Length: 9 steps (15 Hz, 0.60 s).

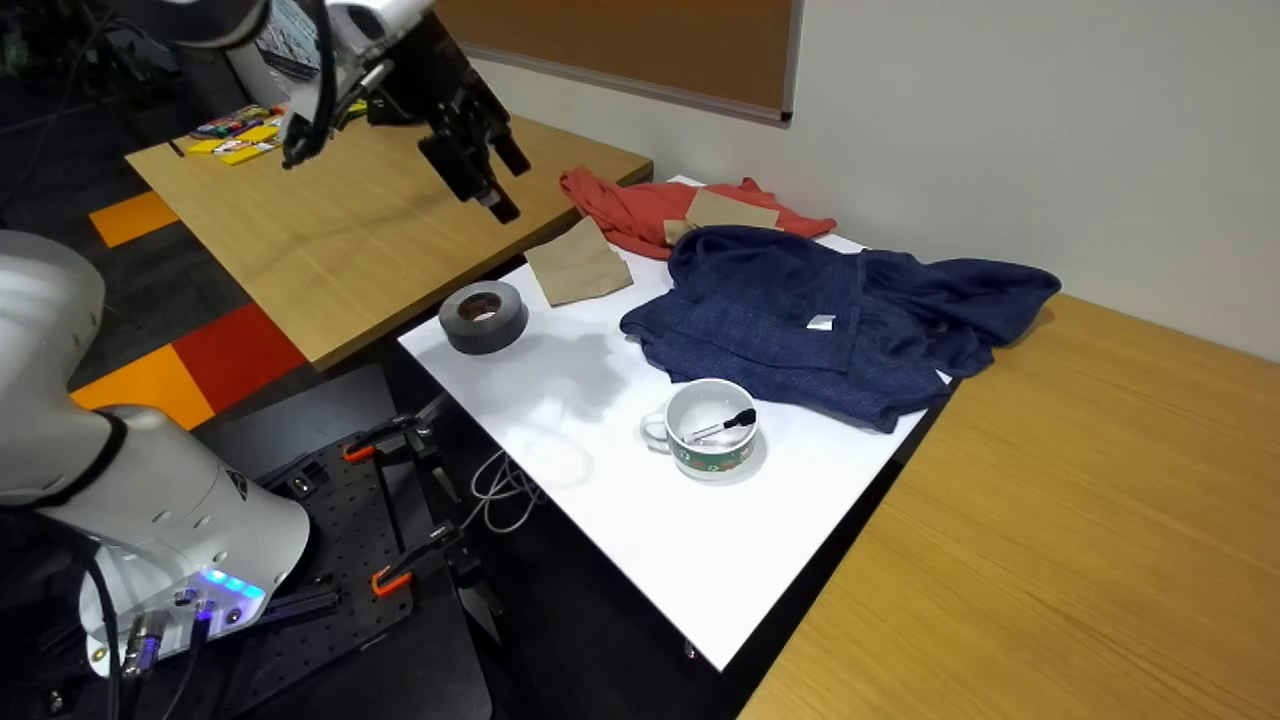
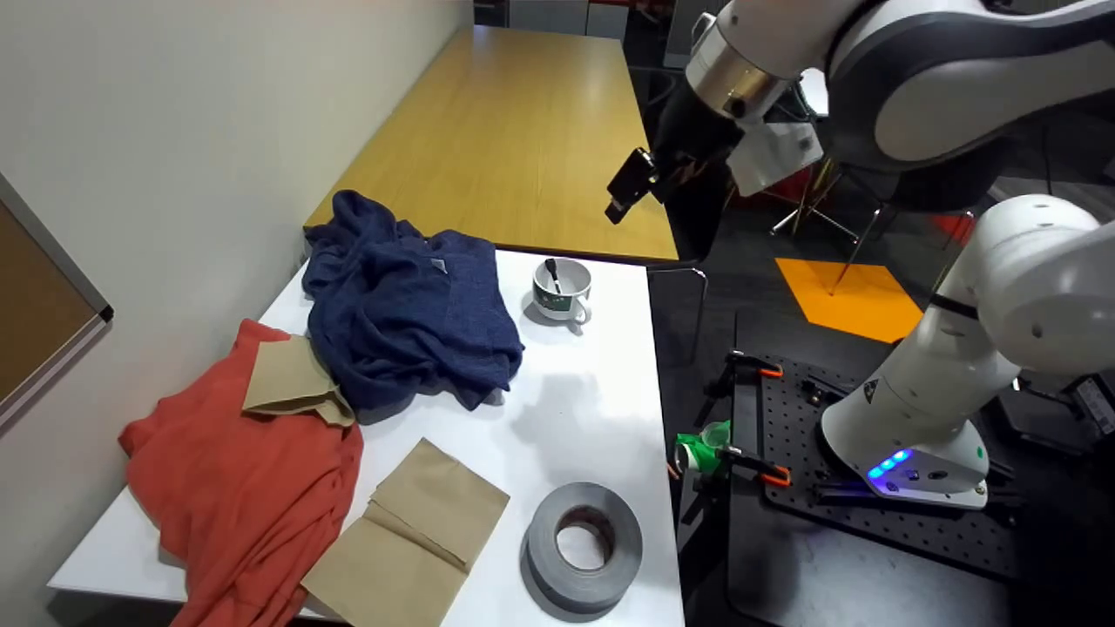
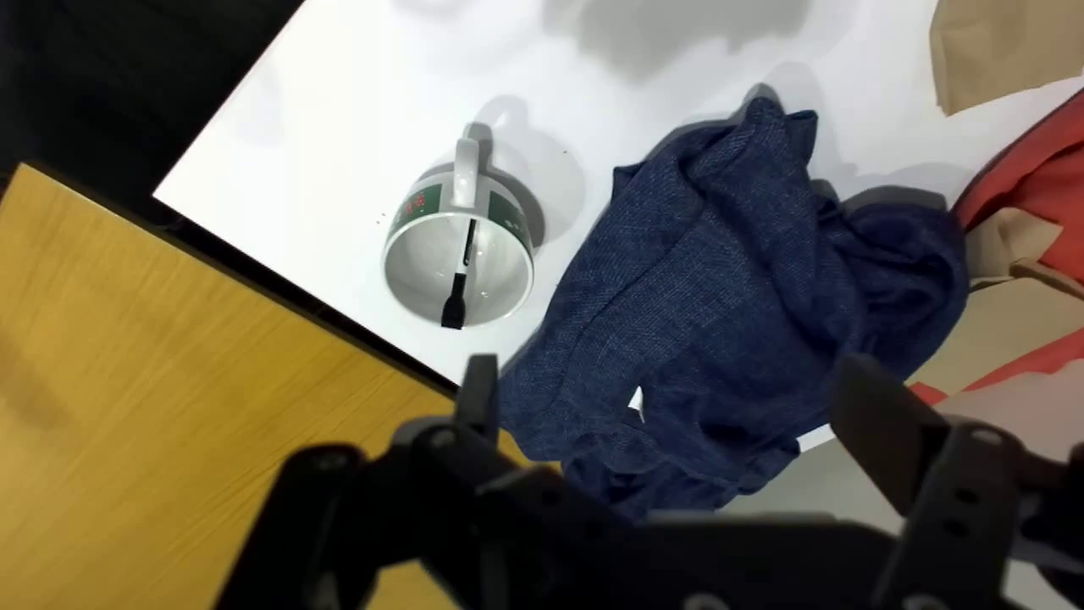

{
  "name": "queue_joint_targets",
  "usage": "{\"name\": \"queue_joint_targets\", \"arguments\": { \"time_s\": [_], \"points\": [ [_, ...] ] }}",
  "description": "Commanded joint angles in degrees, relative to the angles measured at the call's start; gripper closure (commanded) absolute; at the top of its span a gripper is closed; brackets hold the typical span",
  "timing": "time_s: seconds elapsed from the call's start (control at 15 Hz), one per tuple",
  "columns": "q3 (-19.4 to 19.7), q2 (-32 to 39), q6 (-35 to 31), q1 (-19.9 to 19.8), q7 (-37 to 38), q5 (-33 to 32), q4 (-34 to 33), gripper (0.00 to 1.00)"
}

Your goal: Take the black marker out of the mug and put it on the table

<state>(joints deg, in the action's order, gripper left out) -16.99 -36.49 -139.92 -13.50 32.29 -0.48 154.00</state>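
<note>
The white mug, with a green patterned band, stands upright on the white table (image 1: pixel 690 560); the mug shows in both exterior views (image 1: pixel 708 462) (image 2: pixel 550 302) and in the wrist view (image 3: pixel 415 263). The black marker (image 1: pixel 738 419) leans inside the mug, its black cap at the rim and its pale lower part inside; it also shows in an exterior view (image 2: pixel 552 272) and in the wrist view (image 3: pixel 457 292). My gripper (image 1: pixel 511 188) is open and empty, high above the surfaces and well apart from the mug. In the wrist view its fingers (image 3: pixel 669 381) are wide apart over the navy cloth.
A crumpled navy cloth (image 1: pixel 770 310) lies close beside the mug. A red cloth (image 2: pixel 253 470), brown paper pieces (image 2: pixel 435 505) and a grey tape roll (image 2: pixel 579 557) lie on the table. Wooden tabletops (image 1: pixel 1080 540) adjoin it, and a wall (image 1: pixel 980 130) stands behind.
</note>
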Motion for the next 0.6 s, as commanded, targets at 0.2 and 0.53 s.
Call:
{"name": "queue_joint_targets", "arguments": {
  "time_s": [0.2,0.53],
  "points": [
    [2.3,13.7,-6.4,-5.4,6.1,-8.4,-3.3,0.00],
    [5.8,20.9,-5.8,-4.8,9.0,-13.5,-6.4,0.00]
  ]
}}
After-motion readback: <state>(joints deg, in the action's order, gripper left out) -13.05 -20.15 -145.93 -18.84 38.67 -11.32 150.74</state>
